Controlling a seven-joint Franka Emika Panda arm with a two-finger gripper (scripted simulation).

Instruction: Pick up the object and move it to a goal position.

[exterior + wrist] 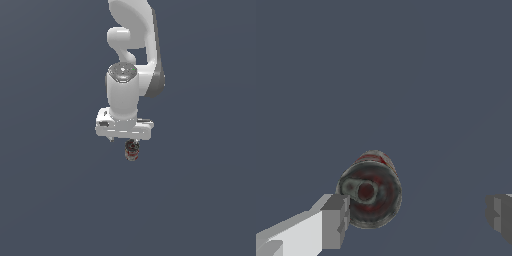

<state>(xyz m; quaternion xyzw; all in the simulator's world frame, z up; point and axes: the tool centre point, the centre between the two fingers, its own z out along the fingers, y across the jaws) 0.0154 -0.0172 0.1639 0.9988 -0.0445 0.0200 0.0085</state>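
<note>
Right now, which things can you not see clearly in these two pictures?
- Exterior view: the gripper fingers are hidden behind the white hand and the can, so contact is unclear.
- Exterior view: the can's red markings are too small to read.
- Wrist view: both fingers are cut off by the picture's edges.
- Neither view shows any goal marker.

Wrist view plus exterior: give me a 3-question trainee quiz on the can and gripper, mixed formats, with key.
1. True or false: the gripper has its jaws clamped shut on the can.
2. Multiple choice: in the exterior view, the can sits A) straight below the white gripper, B) far toward the exterior view's left, C) above the arm's elbow.
3. Fill in: in the wrist view, the can lies much closer to one finger than to the ____ finger.

Key: 1 false, the jaws stand wide apart; 2 A; 3 other.
</note>
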